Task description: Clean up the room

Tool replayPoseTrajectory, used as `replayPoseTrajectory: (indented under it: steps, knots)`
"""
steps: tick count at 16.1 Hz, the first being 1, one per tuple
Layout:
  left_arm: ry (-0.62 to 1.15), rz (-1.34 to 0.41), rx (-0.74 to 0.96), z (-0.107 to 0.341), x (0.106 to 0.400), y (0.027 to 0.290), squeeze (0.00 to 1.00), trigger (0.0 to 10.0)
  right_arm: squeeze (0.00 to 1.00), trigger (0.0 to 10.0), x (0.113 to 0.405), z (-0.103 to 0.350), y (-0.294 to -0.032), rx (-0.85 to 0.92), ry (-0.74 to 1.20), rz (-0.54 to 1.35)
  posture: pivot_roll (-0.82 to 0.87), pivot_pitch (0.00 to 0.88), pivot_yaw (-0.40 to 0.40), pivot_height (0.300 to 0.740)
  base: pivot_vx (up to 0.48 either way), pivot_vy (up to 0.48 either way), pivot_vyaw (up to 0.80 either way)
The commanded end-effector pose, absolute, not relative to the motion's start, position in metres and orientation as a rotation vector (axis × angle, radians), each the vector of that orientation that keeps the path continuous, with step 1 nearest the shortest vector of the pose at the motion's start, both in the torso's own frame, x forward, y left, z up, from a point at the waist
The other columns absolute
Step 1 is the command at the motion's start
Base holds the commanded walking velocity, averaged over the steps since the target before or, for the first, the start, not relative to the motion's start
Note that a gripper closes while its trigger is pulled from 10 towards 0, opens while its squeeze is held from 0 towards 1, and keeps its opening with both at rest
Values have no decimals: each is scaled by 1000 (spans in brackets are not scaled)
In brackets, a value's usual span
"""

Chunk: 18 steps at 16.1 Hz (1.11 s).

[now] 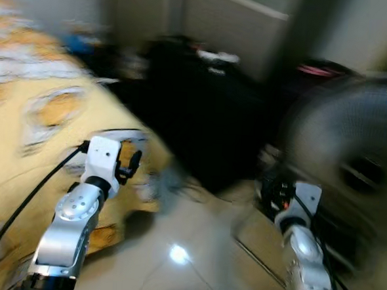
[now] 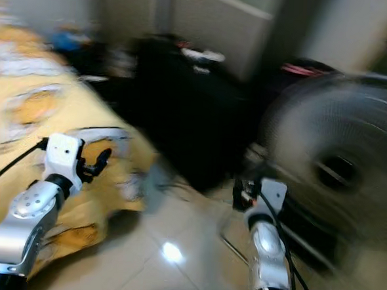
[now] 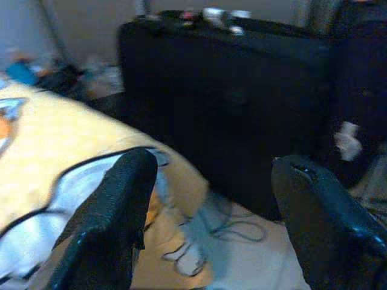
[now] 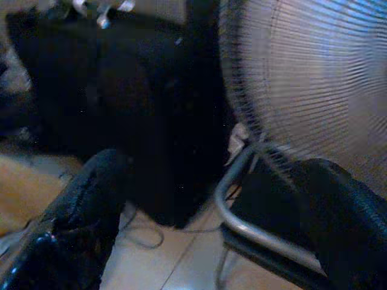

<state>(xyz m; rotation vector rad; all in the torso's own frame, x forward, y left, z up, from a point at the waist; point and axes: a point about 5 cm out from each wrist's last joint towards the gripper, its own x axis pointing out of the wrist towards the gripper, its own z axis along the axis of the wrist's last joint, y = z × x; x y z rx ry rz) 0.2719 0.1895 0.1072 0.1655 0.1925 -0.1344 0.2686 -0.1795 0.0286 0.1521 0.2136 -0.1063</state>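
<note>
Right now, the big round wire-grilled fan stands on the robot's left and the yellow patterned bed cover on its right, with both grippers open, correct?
Not quite: the sides are swapped. The left eye view shows the big round wire-grilled fan on the robot's right and the yellow patterned bed cover on its left. The left gripper and right gripper are indeed open.

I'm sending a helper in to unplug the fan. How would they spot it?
Start at the yellow bedspread on the robot's left and cross the tiled floor past the black case. The fan stands right of that case: a round wire grille on a metal tube base, pale beside its dark neighbours.
</note>
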Motion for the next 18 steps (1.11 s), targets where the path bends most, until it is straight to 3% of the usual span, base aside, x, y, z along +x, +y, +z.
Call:
replayPoseTrajectory:
  steps: [1,7,9,10,11,18]
  knots:
    - [179,-147,161,109,272,187,0,10000,1000,10000,269,31,-180,147,212,-110,4,0,-54,740,0,0,-781]
    - [177,-151,136,108,272,189,0,10000,1000,10000,268,54,-169,139,126,-109,4,0,-57,740,0,0,-781]
    - [176,-153,134,108,272,189,0,10000,1000,10000,268,58,-168,117,118,-105,2,0,-57,740,0,0,0]
    - [178,-153,132,107,271,190,0,10000,278,10000,267,58,-167,113,125,-103,2,0,-57,740,0,0,0]
    - [178,-151,132,107,272,190,0,10000,0,10000,267,58,-167,117,130,-104,1,0,-57,740,0,0,0]
    - [175,-142,133,108,273,192,0,10000,0,10000,269,58,-170,90,140,-110,-1,0,-58,740,220,0,-530]
